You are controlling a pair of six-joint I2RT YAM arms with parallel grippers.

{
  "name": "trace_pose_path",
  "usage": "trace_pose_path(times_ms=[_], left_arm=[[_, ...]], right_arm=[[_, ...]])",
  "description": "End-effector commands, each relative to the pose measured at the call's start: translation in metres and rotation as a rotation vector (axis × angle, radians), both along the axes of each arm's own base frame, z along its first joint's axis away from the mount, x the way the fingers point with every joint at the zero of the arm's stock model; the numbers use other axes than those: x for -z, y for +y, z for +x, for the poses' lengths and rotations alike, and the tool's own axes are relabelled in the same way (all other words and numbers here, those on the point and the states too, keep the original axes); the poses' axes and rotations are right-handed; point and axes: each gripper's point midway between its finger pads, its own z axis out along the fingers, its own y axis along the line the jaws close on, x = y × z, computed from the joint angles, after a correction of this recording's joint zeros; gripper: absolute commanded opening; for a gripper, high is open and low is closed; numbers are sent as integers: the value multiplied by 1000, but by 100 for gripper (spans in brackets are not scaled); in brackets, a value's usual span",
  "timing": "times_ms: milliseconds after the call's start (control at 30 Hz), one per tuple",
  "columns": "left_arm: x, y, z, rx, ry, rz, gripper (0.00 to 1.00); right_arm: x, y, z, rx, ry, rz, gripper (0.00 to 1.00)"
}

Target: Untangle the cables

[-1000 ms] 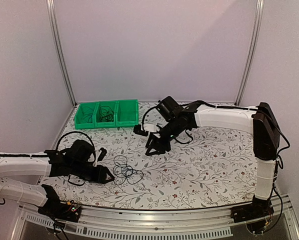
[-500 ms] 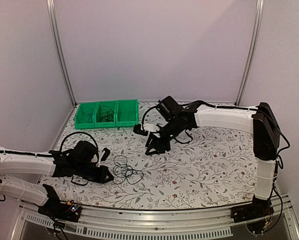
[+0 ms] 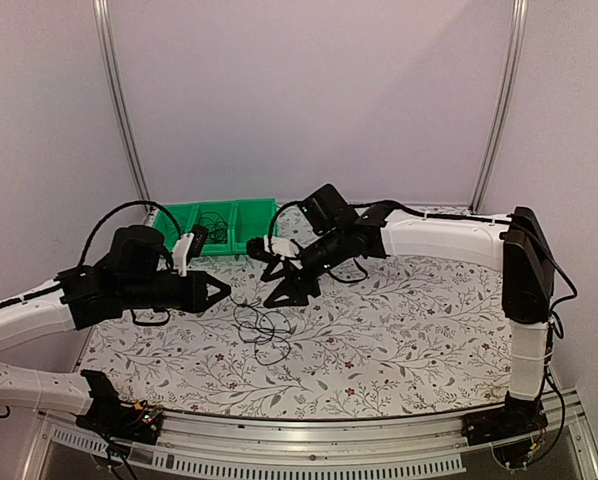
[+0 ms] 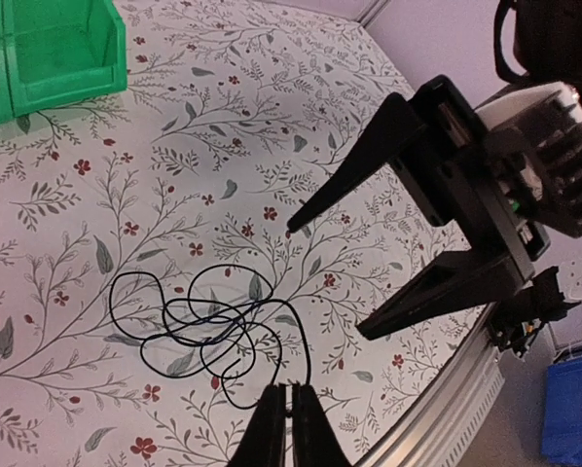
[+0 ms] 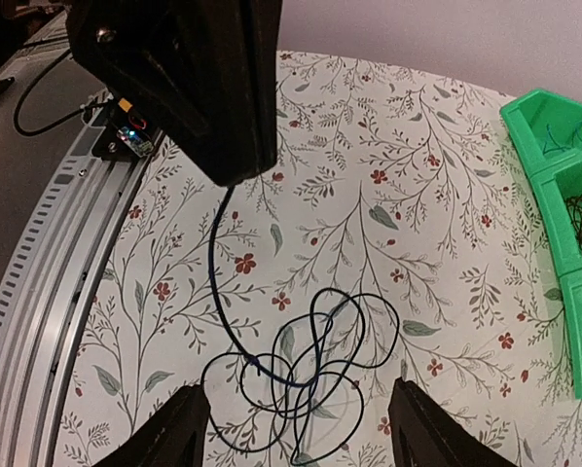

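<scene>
Left wrist view: our left gripper point(image 4: 289, 413) is clenched on a strand of the thin black cables point(image 4: 213, 336), with the right gripper point(image 4: 324, 281) gaping over them. We'd lift slowly and pin the rest.

Place: a robotics lab work cell. We list what marks it as such:
- a left arm point(image 3: 29, 320) and a right arm point(image 3: 439, 238), both white, mounted at the near edge of the table point(image 3: 429, 340)
- a floral-print cloth covering that table
- a slotted aluminium rail point(image 3: 309, 462) along the front
- plain pale panels point(image 3: 309, 100) held by metal uprights point(image 3: 121, 100)
- a row of green parts bins point(image 3: 214, 228) at the back
- a blue bin point(image 4: 573, 409) beyond the table edge
- a small board with lit indicators point(image 5: 126, 136) by the rail
</scene>
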Motion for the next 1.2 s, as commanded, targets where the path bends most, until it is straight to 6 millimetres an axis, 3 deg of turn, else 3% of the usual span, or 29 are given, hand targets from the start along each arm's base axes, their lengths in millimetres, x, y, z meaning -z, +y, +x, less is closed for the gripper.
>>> trace_pose_path(times_ms=[0,300,533,633,800,967,1167], left_arm=[[-28,-5,2,27,-49,5,0],[-92,-6,17,-12,-169,-44,0],[-158,-8,29,-45,-277,-92,0],[-198,-5,36,-72,-355,-103,0],[-256,5,41,-124,-471,-133,0],[-311,21,44,-188,-602,-133,0],[-360,34,45,-243,-710,-148,0]], right_arm=[[-25,39,0,-47,-50,148,69],[-24,66,2,-18,21,235,66],[-21,75,15,81,97,259,35],[-12,77,22,114,141,250,30],[7,72,34,180,210,225,22],[27,58,43,239,278,194,1],[45,48,49,289,294,160,0]])
